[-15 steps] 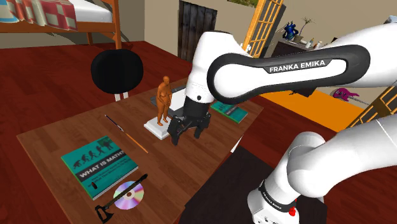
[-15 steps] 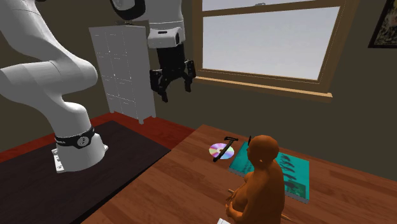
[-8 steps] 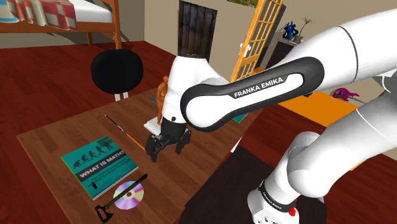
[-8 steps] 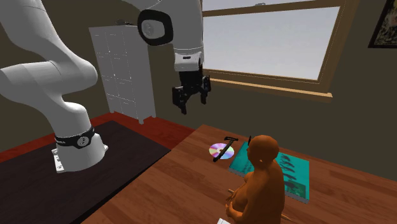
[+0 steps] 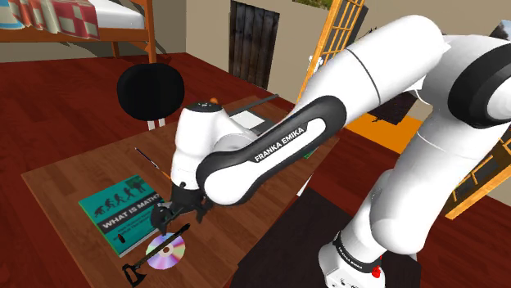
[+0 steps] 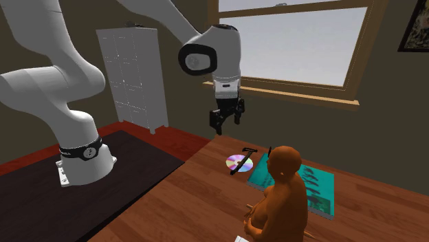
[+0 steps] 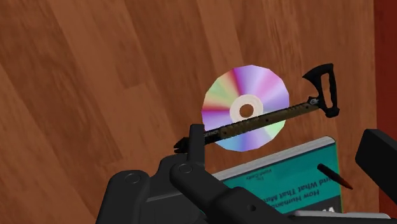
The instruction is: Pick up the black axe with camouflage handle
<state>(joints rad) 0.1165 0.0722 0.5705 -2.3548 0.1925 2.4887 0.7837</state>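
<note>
Wooden table (image 5: 65, 180), left of shoulder view. Teal book (image 5: 123, 209) lower left, rainbow disc (image 5: 169, 249) just beside it, black axe (image 5: 144, 262) across disc, thin rod (image 5: 149, 159) mid-table.

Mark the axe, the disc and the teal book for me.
axe (image 7: 273, 116), wrist view, on its handle where it crosses the disc.
disc (image 7: 254, 83), wrist view, on its rainbow face.
teal book (image 7: 286, 175), wrist view, on its cover.

Home, likely bedroom: wooden bed frame (image 5: 151, 37), desk (image 5: 65, 176) with book (image 5: 127, 213), window (image 6: 289, 41), white cabinet (image 6: 130, 75).
</note>
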